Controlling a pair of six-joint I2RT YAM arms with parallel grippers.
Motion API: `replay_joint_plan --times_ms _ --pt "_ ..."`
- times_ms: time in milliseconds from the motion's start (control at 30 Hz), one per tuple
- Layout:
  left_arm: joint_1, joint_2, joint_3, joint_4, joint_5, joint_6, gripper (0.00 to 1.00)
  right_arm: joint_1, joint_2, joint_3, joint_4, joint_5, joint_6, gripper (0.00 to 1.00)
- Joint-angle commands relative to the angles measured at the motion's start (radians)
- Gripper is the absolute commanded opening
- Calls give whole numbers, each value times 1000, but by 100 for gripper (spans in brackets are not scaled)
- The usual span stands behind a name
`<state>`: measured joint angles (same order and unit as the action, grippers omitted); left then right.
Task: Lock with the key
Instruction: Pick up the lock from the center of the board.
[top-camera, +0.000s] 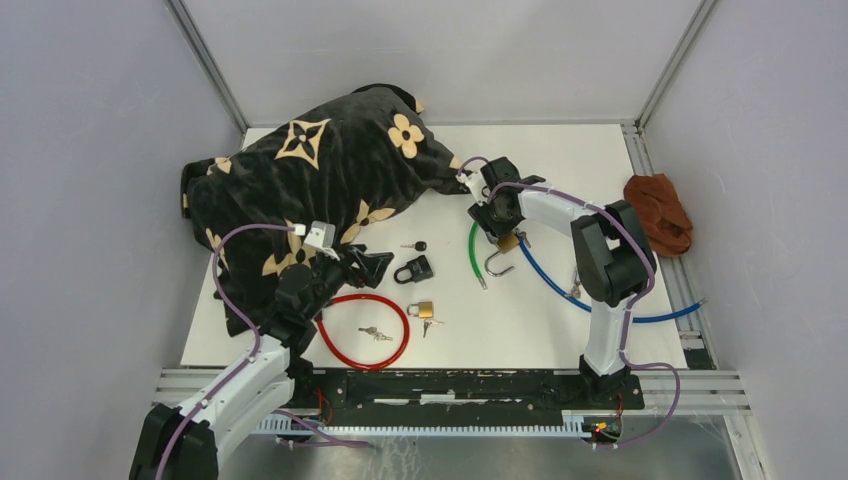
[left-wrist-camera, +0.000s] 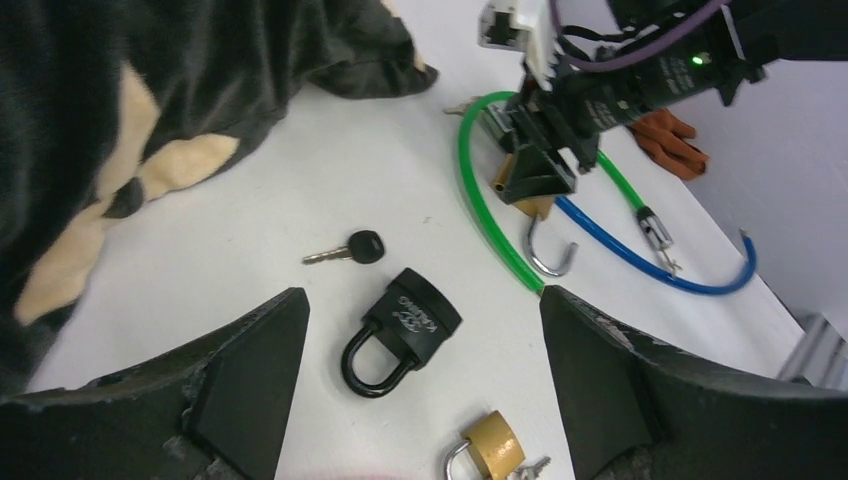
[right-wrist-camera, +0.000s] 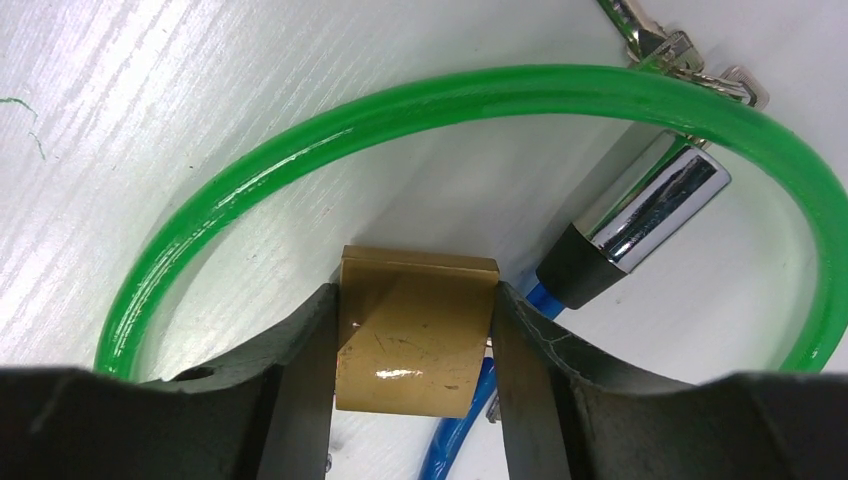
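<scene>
Two fingers of the right gripper (right-wrist-camera: 415, 300) are pressing against opposite sides of the brass padlock (right-wrist-camera: 415, 350), holding its body where it is lying on the white surface (top-camera: 520, 320), inside the curve of the green cable (right-wrist-camera: 300, 130) and just beside the blue cable (left-wrist-camera: 640, 265). The step in hand appears to be securing this lock so that it can be closed.

Its shackle (top-camera: 497, 265) is standing open. The lock's long axis is running from far to near in the overhead view. The body is sitting at the far end and the shackle is pointing toward the arms' bases, leaning slightly left.

The left gripper (left-wrist-camera: 418, 300) is hovering with its fingers spread wide and holding nothing. It is to the left of the black padlock (left-wrist-camera: 405, 325), whose shackle looks closed, with the black-headed key (left-wrist-camera: 350, 250) lying just beyond.

The next move probably calls for a firm hold on the brass body while the shackle is being pushed home. The left arm would then be fetching a key, though the pictures are not showing which key fits.
</scene>
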<state>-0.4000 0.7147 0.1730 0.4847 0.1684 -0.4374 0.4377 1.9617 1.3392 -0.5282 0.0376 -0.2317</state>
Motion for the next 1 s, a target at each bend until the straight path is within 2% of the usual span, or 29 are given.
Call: replay_joint_plan --times_ms 0,100,233,467,533,667,800,967 --pt "-3 49 27 120 208 4 87 -1 -35 -6 3 -4 5 0" --pt "-57 130 86 104 246 14 83 -1 -113 -38 23 -27 23 0" --pt "-197 300 199 65 225 66 82 -6 -265 -149 104 -92 73 0" --pt "-421 688 431 145 173 137 92 -5 -473 -380 269 -249 179 0" --pt "-481 805 477 167 163 220 93 -6 -505 -430 300 -274 198 0" --pt "-523 963 555 166 123 300 92 -5 -556 -492 327 -303 207 0" --pt "-545 1050 610 140 105 375 88 -6 -591 -516 341 -326 206 0" --pt "-572 1125 665 104 113 376 74 -5 -611 -533 344 -322 200 0"
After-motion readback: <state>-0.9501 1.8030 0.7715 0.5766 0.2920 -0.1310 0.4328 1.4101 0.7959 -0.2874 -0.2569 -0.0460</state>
